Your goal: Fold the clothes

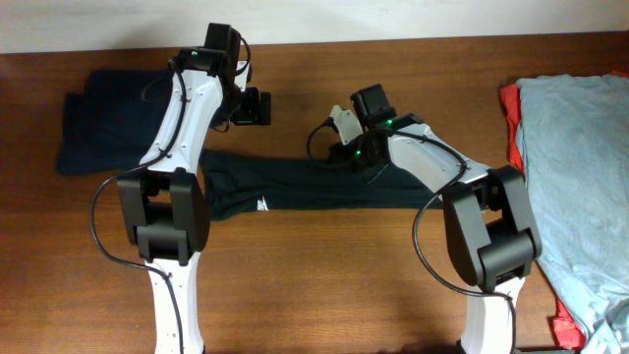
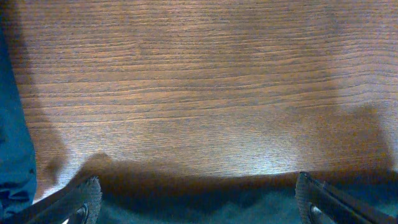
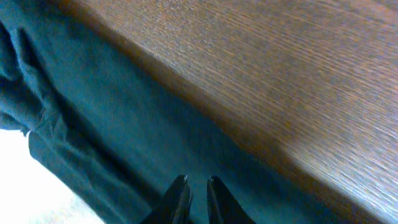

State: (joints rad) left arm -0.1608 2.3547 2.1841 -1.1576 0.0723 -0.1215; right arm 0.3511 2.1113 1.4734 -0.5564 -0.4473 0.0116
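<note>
The black T-shirt [image 1: 314, 187] lies in the middle of the wooden table [image 1: 324, 285], folded into a long, narrow band that runs left to right. Its small white mark [image 1: 263, 206] sits near the front edge, toward the left end.

The left gripper [image 2: 198, 190] hangs over bare wood just past the far edge of that band. Its jaws are spread wide and there is nothing between them. Through its own camera I see one ribbed finger [image 2: 90, 194] low at the left and the other low at the right. A strip of dark cloth shows along the bottom edge between them.

The right gripper [image 3: 196, 183] is down at the shirt, about halfway along it and near the far edge. Its two dark fingers are drawn almost together, with only a slit left, and the tips point into the black fabric. I cannot tell whether a fold is pinched between them.

A navy garment [image 1: 108, 123] lies flat at the far left of the table, beside the left arm. At the right edge a light grey-blue garment [image 1: 575, 167] is spread over a red garment [image 1: 510, 113], which peeks out along its left side. The navy garment lies close beside the black shirt's left end.
</note>
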